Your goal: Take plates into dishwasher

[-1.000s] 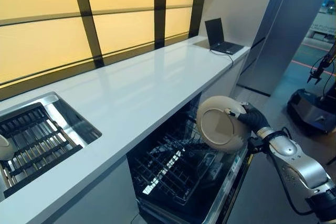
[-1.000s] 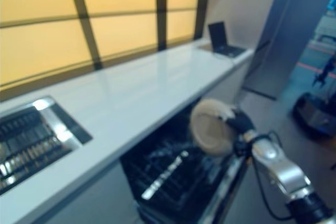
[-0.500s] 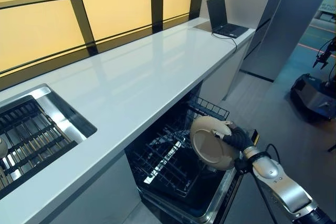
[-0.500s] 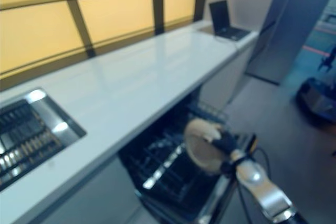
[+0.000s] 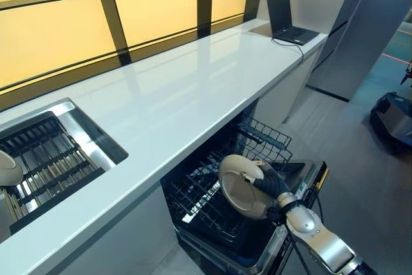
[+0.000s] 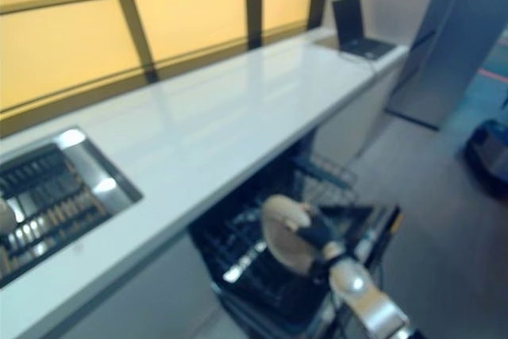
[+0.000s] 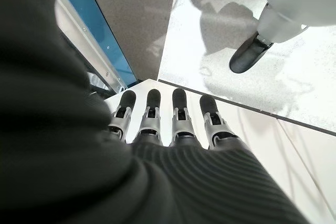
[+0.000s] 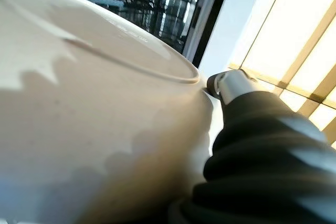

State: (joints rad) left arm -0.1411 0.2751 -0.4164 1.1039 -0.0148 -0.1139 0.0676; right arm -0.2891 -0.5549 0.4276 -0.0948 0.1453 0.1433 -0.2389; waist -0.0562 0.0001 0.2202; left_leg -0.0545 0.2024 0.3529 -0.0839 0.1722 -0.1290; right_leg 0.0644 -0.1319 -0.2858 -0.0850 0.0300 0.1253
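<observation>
Plate [image 5: 239, 186] pinched on edge by right hand [image 5: 270, 181], tilted over dishwasher rack [image 5: 212, 204]; could clip wire tines, slip. Left hand [image 7: 173, 129] idle, fingers straight.

Counter overhang [image 5: 193, 94] sits directly above the dishwasher rack [image 5: 212, 204], so access from above is blocked at the back half; entry is from the front only. Raised rear basket [image 5: 261, 140] stands at the far end of the rack. Rack tines fill the floor of the opening. The right hand [image 5: 270, 183] with the plate [image 5: 239, 186] occupies the front-right of the opening (plate tilted on edge, over the rack). Open door [image 5: 302, 188] juts out on the right side. Room remains over the rack's left part.
</observation>
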